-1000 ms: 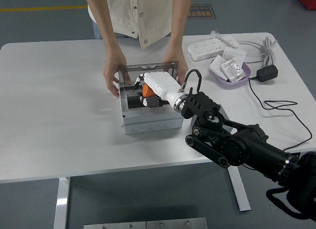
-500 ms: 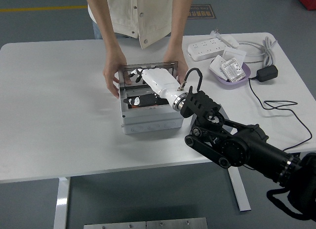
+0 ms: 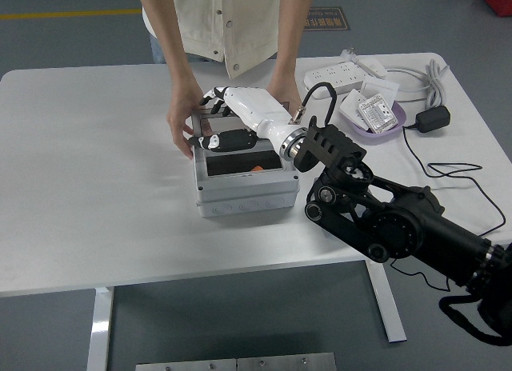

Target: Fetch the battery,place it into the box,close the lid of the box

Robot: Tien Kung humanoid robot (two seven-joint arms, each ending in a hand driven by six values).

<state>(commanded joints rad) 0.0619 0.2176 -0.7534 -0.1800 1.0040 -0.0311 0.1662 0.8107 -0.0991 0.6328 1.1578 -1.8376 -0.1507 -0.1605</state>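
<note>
We're pulling the right hand (image 3: pixel 228 115) up and back out of the junction box (image 3: pixel 246 175). A second ago it was down inside the opening with something orange under the fingers; now it's hovering over the box's far rim, fingers loosely spread, holding nothing.

An orange bit (image 3: pixel 258 170) is showing at the near edge of the dark opening. We're reading that as the battery, released and sitting inside the box, though too little of it shows to be sure. If that's right, fetch and place are done and only the lid is left.

The lid (image 3: pixel 210 104) was standing up at the far side of the box a second ago. Now our hand is covering most of it, so we can't tell its angle.

The person's hands (image 3: pixel 182 127) are bracing the box, one on its left far corner, the other mostly hidden behind our forearm. Both are close to where the lid swings, so we're treating that as a pinch risk.

Room: the box is sitting mid-desk, well in from the near edge. The left side of the desk is open. Toward the far right corner we're seeing a power strip (image 3: pixel 346 77), a purple dish (image 3: pixel 382 131) of small packets and an adapter (image 3: pixel 433 118) with cable, all well apart from the box. The left arm isn't showing.
</note>
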